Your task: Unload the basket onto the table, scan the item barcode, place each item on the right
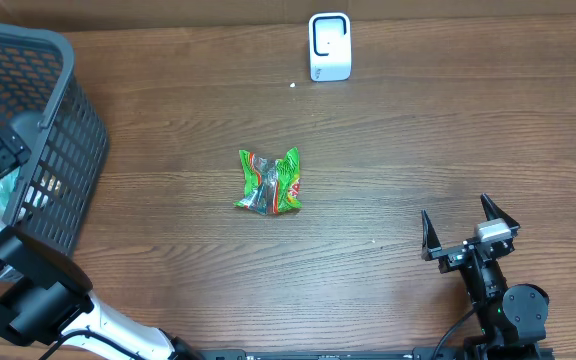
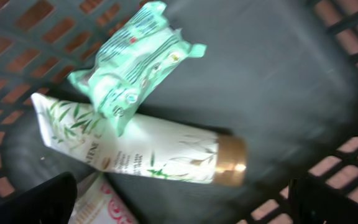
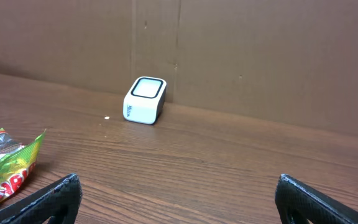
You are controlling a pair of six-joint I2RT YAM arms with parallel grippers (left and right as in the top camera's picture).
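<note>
A white barcode scanner (image 1: 329,46) stands at the table's far edge and shows in the right wrist view as well (image 3: 145,100). A crumpled green snack bag (image 1: 269,182) lies mid-table, its edge showing at the left of the right wrist view (image 3: 8,165). My left gripper (image 2: 179,196) is open inside the grey basket (image 1: 63,150), empty, above a mint-green wipes pack (image 2: 132,62), a white tube with a gold cap (image 2: 148,149) and a pink-and-white packet (image 2: 98,208). My right gripper (image 1: 455,215) rests open and empty near the front right. No barcode is legible.
The basket's lattice walls (image 2: 17,37) surround the left gripper closely. A brown cardboard wall (image 3: 229,50) backs the table behind the scanner. A small white speck (image 1: 293,85) lies near the scanner.
</note>
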